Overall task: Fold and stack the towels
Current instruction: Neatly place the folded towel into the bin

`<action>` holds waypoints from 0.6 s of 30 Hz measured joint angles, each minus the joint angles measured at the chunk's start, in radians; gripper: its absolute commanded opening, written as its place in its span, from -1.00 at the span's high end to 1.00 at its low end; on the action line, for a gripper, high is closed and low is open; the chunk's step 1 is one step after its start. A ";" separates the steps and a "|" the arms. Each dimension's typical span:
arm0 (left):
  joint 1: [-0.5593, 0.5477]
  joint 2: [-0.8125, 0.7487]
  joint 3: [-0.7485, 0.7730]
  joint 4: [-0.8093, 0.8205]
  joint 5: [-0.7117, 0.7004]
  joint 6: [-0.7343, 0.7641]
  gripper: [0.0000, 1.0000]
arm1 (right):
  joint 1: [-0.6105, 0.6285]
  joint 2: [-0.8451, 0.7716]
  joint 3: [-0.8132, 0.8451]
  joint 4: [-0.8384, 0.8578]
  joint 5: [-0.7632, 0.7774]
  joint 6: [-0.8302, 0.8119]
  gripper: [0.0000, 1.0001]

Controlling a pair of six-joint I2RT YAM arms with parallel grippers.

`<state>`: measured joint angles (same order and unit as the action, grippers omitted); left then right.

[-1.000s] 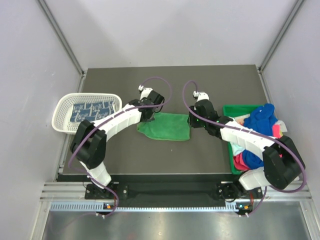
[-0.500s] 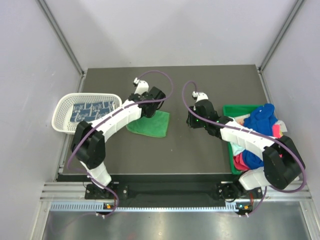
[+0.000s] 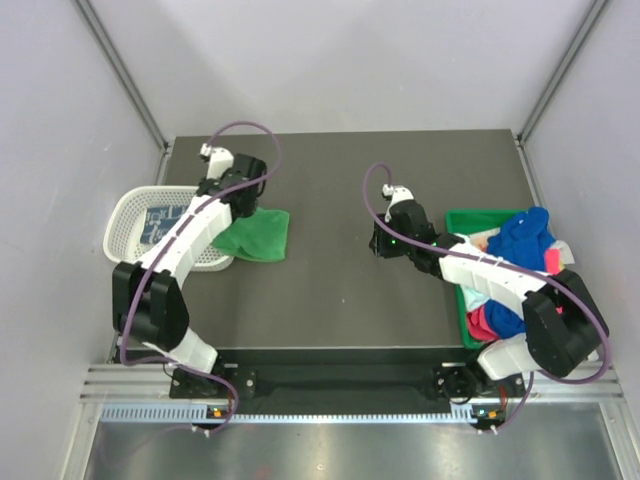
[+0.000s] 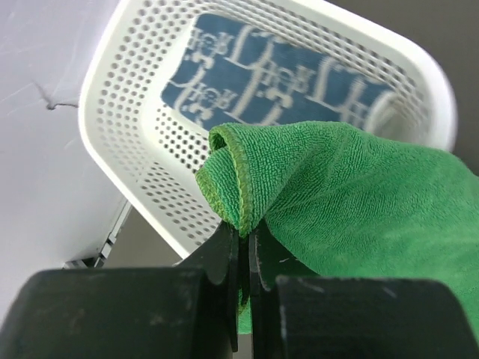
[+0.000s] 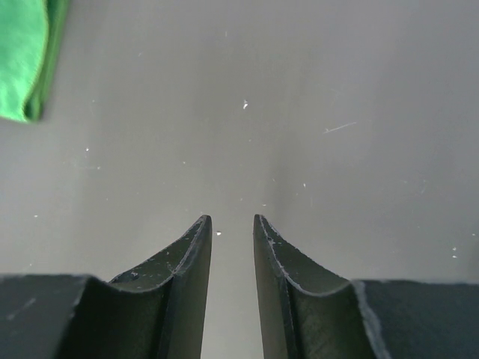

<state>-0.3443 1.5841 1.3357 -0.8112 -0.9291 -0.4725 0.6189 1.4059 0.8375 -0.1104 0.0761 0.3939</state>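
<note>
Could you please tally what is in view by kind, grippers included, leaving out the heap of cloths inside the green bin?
green towel: 1
blue-and-white patterned towel: 1
white mesh basket: 1
green bin: 1
grippers, left gripper and right gripper: 2
Total: 6

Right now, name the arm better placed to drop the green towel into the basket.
Left. The left end effector is shut on the green towel beside the basket; the right end effector hangs empty over bare table.

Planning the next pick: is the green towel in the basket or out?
Out: the left gripper holds the green towel pinched beside the basket.
</note>
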 measured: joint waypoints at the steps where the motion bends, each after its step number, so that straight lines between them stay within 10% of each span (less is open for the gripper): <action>1: 0.024 -0.012 -0.006 0.011 0.006 0.013 1.00 | 0.000 0.002 0.000 0.003 -0.002 0.000 0.42; 18: 0.256 -0.031 -0.143 0.393 0.093 0.278 1.00 | 0.000 0.013 -0.028 0.022 -0.041 0.001 0.43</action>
<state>-0.0883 1.5528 1.1927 -0.4187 -0.8356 -0.1944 0.6193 1.4185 0.8097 -0.0887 0.0349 0.3950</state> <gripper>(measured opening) 0.046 0.285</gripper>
